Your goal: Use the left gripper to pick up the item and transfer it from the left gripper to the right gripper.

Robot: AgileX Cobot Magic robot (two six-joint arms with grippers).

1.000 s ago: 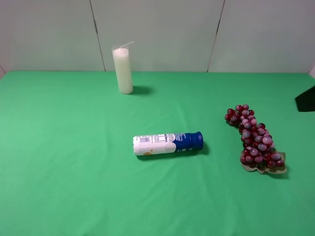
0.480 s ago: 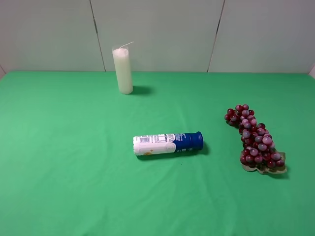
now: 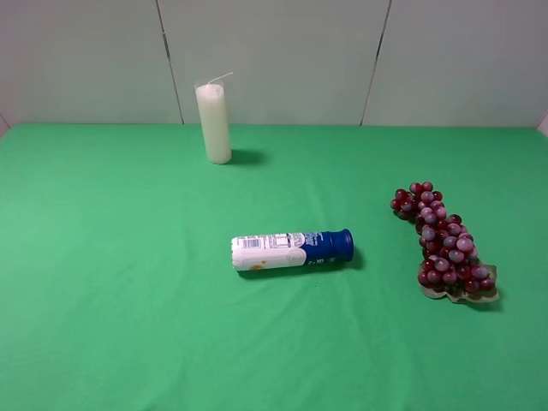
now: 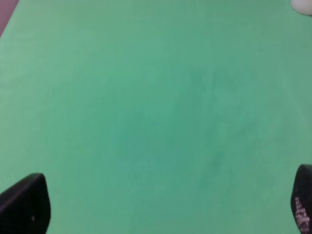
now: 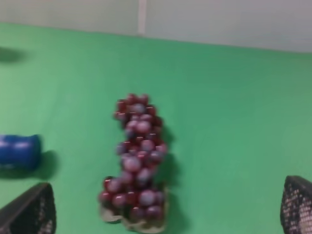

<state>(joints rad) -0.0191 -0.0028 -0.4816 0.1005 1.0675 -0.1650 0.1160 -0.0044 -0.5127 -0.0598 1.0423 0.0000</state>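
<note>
The grapes (image 3: 443, 241), a long dark red-purple bunch with leaves at the near end, lie on the green cloth at the right. They also show in the right wrist view (image 5: 137, 161), ahead of the right gripper (image 5: 168, 209), whose fingertips (image 5: 29, 214) stand wide apart and empty. The left gripper (image 4: 161, 204) is open over bare green cloth, its fingertips (image 4: 24, 207) at the frame's lower corners. Neither gripper shows in the exterior high view.
A white-and-blue bottle (image 3: 291, 250) lies on its side mid-table; its blue cap shows in the right wrist view (image 5: 19, 152). A tall white candle (image 3: 213, 122) stands at the back left. A grey panelled wall closes the far edge.
A black arm part at the right edge of the exterior high view one second ago has withdrawn out of view. The objects have not moved.
</note>
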